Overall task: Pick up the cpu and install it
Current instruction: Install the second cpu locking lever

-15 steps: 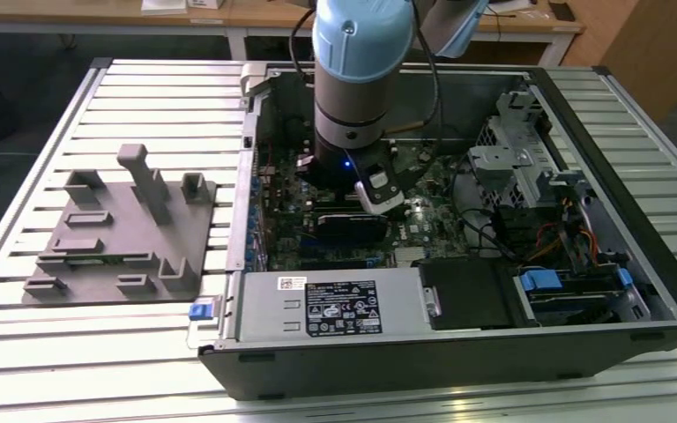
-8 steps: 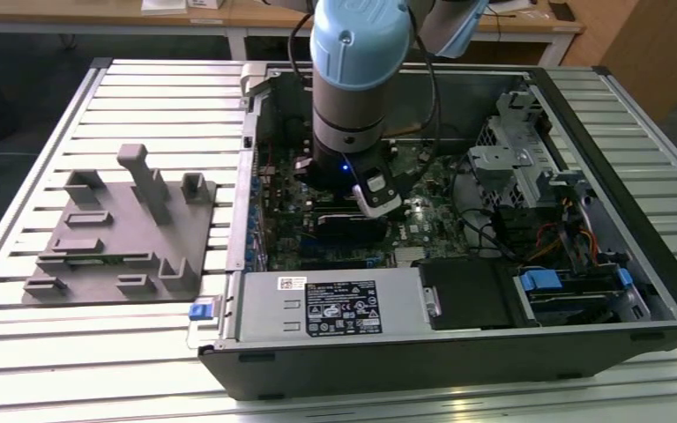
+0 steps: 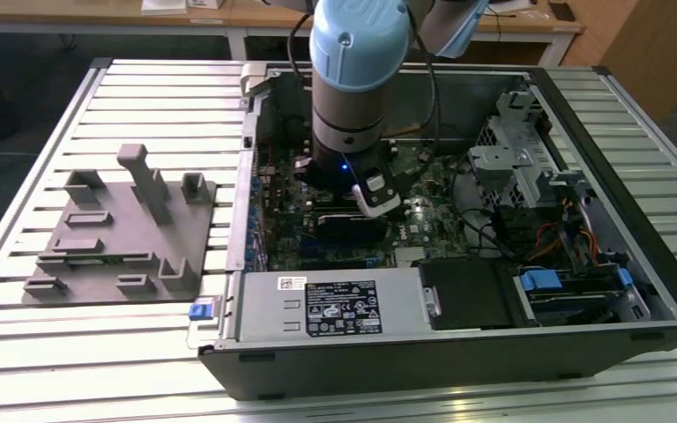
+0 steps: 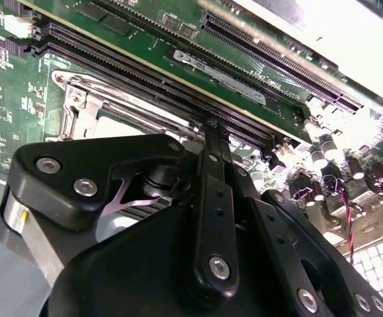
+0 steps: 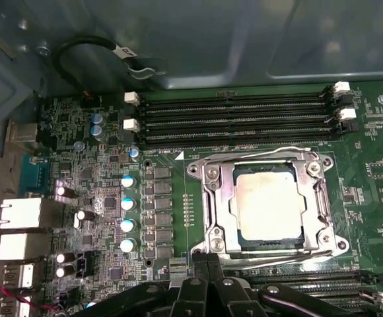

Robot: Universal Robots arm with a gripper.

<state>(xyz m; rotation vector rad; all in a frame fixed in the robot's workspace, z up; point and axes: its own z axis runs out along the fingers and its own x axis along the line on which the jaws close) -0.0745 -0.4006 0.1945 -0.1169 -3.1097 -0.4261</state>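
The cpu (image 5: 267,201), a flat square chip with a silvery-white top, lies inside the metal socket frame (image 5: 212,198) on the green motherboard (image 5: 99,172). In the second wrist view a strip of the cpu (image 4: 120,123) shows just beyond the black gripper body. My gripper (image 5: 207,262) hovers beside the socket's edge, apart from the chip, with its two fingertips pressed together and nothing between them. In the exterior view the gripper (image 3: 347,211) reaches down into the open computer case (image 3: 621,264) over the middle of the board.
Rows of black memory slots (image 5: 238,119) run along both sides of the socket. A grey plastic fixture (image 3: 127,229) sits on the slatted table at the exterior view's left. The power supply (image 3: 327,304) and drive cage (image 3: 527,159) crowd the case.
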